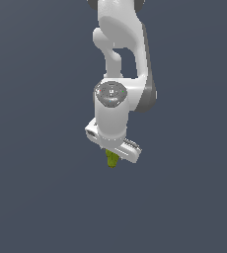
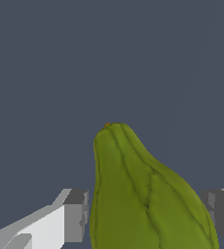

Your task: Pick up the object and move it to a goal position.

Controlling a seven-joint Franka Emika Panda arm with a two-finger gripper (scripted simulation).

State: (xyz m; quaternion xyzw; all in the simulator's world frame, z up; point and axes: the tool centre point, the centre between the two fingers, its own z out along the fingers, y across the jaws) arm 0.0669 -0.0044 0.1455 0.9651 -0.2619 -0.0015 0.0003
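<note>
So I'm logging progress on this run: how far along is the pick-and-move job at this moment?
Done: the white gripper is at the small olive-green ridged pear-like object, which sits between its grey fingertips. In hand: the grasp looks made, though contact on one side isn't clear in the wrist view. Left: carrying it to the goal, which neither view shows. Whether it has been lifted can't be told.

Distant exterior view; wrist close-up

light: pretty even and flat, slightly dim, dark slate backdrop all round
shadows: soft shading on the arm (image 1: 116, 74), none cast
sharpness: low-res, jaggy edges, no blur
</note>
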